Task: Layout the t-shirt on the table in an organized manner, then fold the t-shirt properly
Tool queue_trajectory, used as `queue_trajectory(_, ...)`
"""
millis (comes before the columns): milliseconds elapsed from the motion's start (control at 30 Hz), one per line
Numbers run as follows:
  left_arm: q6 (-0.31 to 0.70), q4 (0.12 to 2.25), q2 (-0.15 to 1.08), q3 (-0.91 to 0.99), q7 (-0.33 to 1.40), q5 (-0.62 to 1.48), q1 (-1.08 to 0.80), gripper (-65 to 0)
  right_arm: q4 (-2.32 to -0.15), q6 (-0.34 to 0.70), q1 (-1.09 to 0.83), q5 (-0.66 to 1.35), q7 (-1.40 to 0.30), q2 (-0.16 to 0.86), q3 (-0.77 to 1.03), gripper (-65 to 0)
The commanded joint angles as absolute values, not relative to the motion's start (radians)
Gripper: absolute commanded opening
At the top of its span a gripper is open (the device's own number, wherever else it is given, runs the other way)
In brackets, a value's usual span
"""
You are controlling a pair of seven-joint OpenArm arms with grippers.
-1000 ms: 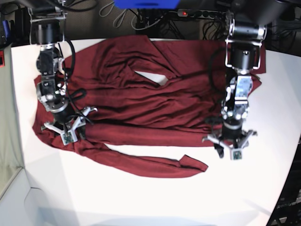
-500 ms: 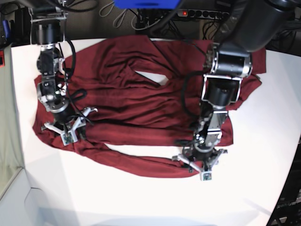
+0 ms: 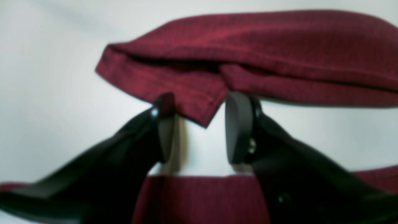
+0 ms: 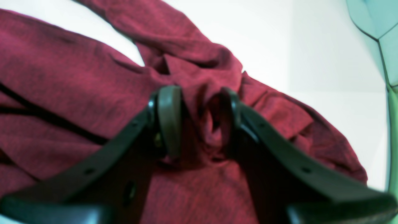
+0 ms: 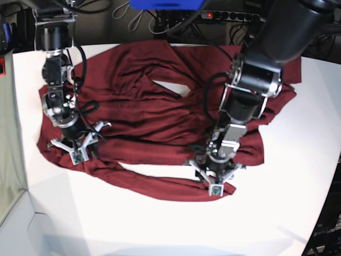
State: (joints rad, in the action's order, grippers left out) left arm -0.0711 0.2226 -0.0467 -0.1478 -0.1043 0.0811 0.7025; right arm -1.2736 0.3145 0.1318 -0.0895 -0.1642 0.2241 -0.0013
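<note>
Left gripper point(image 3: 199, 127), jaws parted with nothing between them, poised over the pointed corner of a folded strip of the t-shirt point(image 3: 248, 53) near the front of the table point(image 5: 160, 224). Right gripper point(image 4: 199, 124), jaws parted and holding nothing, above a raised bunch of the t-shirt at its other end. The maroon garment lies wrinkled across the white tabletop's far half.
</note>
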Motion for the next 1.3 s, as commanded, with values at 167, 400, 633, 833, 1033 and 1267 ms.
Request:
queue_trajectory(167,-0.074,0.203,0.002,-0.189,-0.099,0.076,0.745,-38.8,-1.293,0.305,0.148,-0.082,-0.139,0.239,0.002,-43.5)
queue_trajectory(400,-0.071,0.271,0.088,-0.124,-0.137,0.096,0.739,-38.8,-1.285,0.305,0.159,-0.084,-0.139,0.236,0.002,-43.3)
queue_trajectory(633,-0.068,0.59,0.116,0.001,0.082,0.137,0.668,-38.8,-1.285,0.305,0.159,-0.084,-0.139,0.232,0.002,-43.3)
queue_trajectory(833,-0.068,1.015,0.117,0.001,0.308,0.133,0.456,-38.9,-1.285,0.305,0.16,-0.084,-0.139,0.232,0.002,-43.3)
queue_trajectory(1033,-0.068,1.221,0.136,0.001,0.466,0.128,0.3,-39.1,-1.285,0.305,0.16,-0.082,-0.139,0.232,0.002,-43.3)
queue_trajectory(1267,-0.068,1.109,0.168,-0.002,0.46,0.127,0.26,-39.0,-1.287,0.305,0.16,-0.082,-0.139,0.232,0.005,-43.3)
